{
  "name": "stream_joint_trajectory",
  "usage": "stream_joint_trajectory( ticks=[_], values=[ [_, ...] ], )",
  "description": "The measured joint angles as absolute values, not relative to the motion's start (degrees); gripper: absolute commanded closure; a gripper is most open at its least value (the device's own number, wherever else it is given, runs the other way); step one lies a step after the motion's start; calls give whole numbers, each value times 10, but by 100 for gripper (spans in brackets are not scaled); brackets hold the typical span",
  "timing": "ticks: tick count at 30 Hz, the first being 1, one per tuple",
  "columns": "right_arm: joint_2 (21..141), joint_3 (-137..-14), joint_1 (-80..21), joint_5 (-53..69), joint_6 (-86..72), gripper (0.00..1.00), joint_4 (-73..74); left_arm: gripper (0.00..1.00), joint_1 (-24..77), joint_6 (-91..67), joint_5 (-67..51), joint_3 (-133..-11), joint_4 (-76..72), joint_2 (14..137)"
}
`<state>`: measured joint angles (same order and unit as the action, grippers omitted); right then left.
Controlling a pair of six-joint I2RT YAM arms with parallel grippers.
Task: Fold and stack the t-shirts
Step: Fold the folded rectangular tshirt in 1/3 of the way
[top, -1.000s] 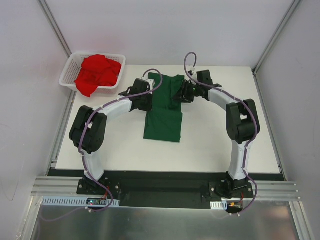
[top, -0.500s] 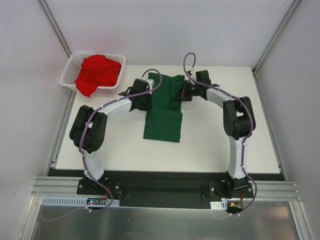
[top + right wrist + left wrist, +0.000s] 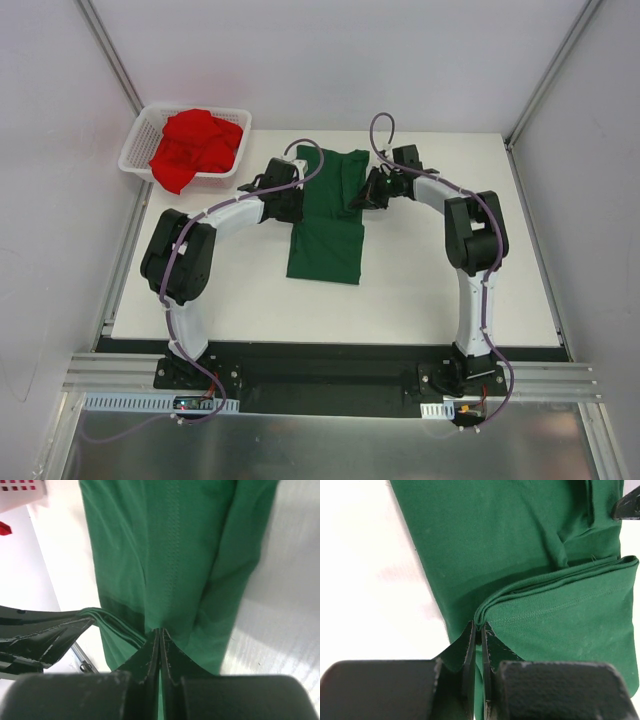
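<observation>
Between left gripper point(image 3: 477, 627) and right gripper point(image 3: 160, 632), only the left clamped onto it: green t-shirt point(image 3: 325, 240), seemingly half-folded; beyond left gripper, red t-shirt point(image 3: 195, 140), unfolded, in basket point(image 3: 133, 160).

From above, my own arms cover parts of the green t-shirt point(image 3: 325, 240), so its left edge and right sleeve go unseen there. In my left wrist view the cloth runs off the top, right and bottom edges, and a black shape point(image 3: 629, 507) in the corner is cut too short to name (only a wedge shows). My right wrist view clips the basket point(image 3: 20, 487) to a corner, and the red t-shirt point(image 3: 4, 528) to a speck. How many layers my left gripper nips, I cannot tell.
</observation>
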<state>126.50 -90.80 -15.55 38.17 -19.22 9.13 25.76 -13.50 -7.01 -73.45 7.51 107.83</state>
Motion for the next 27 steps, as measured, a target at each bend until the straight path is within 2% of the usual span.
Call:
stream_joint_trajectory(
  ticks=[13, 27],
  values=[
    [1293, -952, -154, 338, -157, 99, 195, 100, 258, -135, -70, -735, 75, 1078],
    [1310, -969, -153, 346, -154, 99, 208, 100, 257, -135, -70, -735, 75, 1078]
  ],
)
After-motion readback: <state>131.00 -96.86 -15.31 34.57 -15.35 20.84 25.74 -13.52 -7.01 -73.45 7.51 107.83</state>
